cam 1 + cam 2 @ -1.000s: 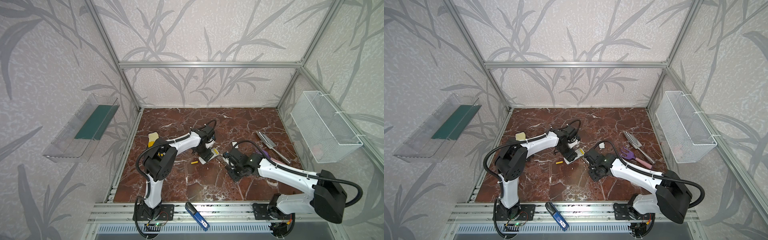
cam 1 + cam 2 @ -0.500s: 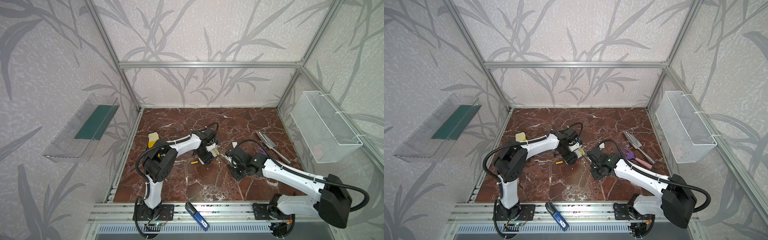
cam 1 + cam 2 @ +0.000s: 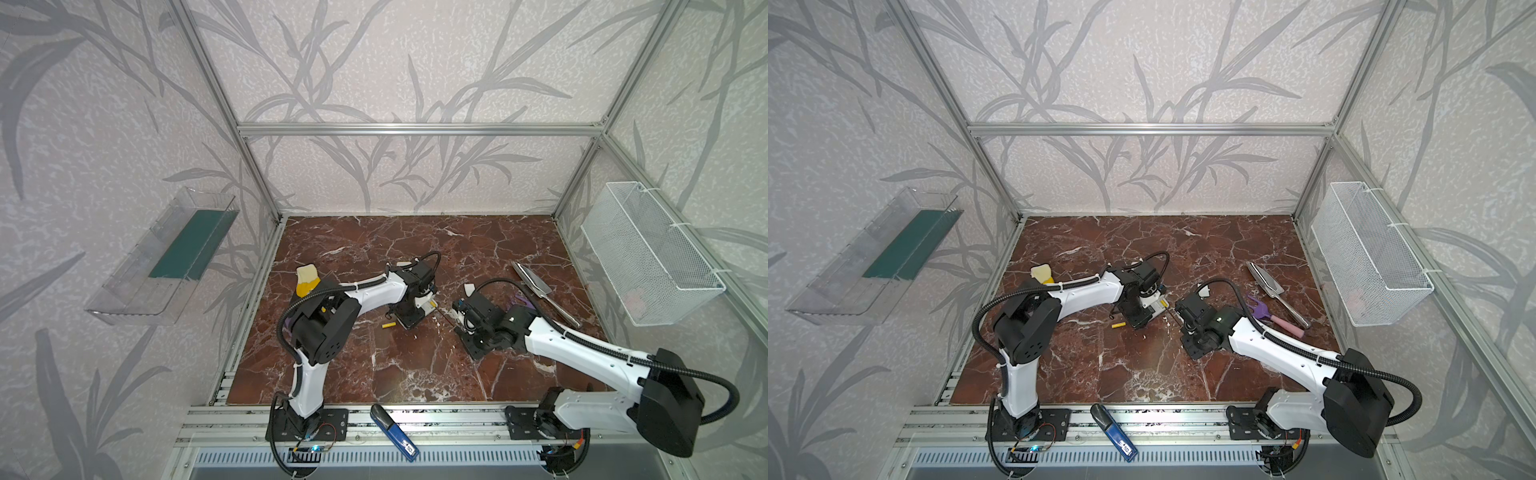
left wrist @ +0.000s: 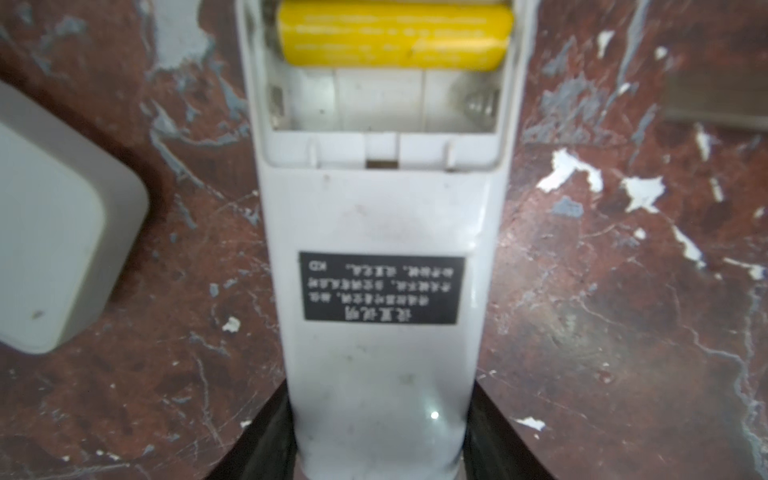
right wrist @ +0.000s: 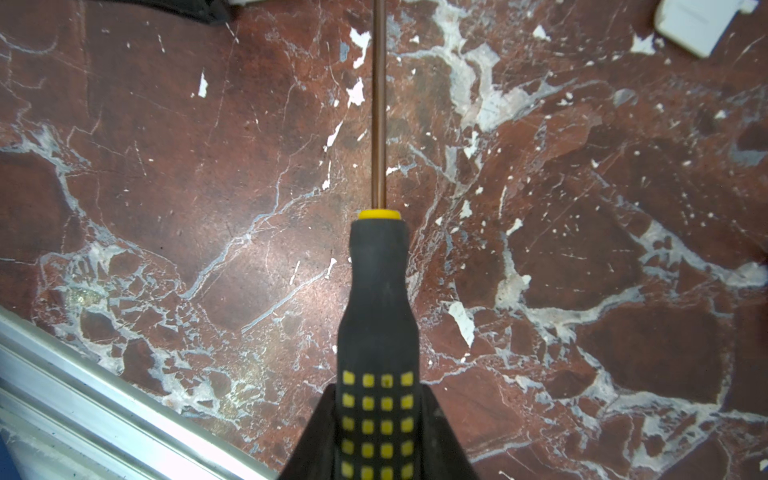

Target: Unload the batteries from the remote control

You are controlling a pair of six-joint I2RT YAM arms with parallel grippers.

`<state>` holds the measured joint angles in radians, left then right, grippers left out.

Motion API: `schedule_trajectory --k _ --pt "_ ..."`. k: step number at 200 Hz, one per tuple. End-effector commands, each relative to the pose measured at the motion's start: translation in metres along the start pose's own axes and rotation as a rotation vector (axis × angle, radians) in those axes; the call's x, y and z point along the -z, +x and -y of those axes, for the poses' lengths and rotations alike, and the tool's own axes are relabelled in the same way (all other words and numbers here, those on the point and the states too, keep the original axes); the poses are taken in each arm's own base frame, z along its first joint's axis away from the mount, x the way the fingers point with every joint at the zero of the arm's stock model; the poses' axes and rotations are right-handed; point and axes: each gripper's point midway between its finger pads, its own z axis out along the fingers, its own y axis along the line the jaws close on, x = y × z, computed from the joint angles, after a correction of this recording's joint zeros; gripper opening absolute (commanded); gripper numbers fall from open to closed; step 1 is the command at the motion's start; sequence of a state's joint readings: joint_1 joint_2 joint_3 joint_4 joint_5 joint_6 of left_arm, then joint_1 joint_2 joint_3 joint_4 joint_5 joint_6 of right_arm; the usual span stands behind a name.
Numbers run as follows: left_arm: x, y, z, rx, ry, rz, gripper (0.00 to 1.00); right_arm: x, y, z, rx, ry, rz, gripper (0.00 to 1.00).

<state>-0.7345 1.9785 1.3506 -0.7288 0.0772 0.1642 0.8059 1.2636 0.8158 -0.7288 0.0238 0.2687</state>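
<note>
Found yellow battery (image 4: 392, 35) seated in white remote's (image 4: 380, 353) open bay, second yellow battery (image 3: 388, 326) loose beside remote. Judged light, rigid, slick; best levered at one end. Clamped remote with left gripper (image 4: 380, 449), screwdriver (image 5: 378, 311) with right gripper (image 5: 380, 436).

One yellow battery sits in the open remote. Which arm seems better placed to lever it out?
Probably the right: the right hand grips the screwdriver, shaft aimed toward the remote. The left hand clasps the remote, steadying it; the yellow battery lies exposed inside.
</note>
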Motion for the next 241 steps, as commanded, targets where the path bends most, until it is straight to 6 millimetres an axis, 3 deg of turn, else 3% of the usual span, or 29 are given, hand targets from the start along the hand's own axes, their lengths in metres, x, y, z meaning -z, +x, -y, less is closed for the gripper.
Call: schedule_trajectory --k 1,50,103,162,241 --pt "-0.007 0.007 0.005 -0.028 -0.007 -0.029 0.52 0.0 -0.006 -0.004 -0.026 -0.018 0.01 0.0" --pt "-0.005 0.0 0.016 -0.049 -0.019 -0.012 0.4 -0.005 -0.003 -0.005 -0.071 -0.022 -0.013 0.0" --pt "-0.008 -0.001 0.024 0.022 -0.047 -0.038 0.4 -0.004 0.003 0.001 -0.142 0.022 -0.077 0.0" --pt "-0.01 0.001 0.038 0.18 0.017 -0.051 0.4 -0.004 -0.002 -0.001 -0.2 0.018 -0.121 0.0" --pt "-0.021 0.008 0.03 0.186 -0.056 -0.063 0.4 -0.006 -0.009 -0.016 -0.22 -0.059 -0.132 0.0"
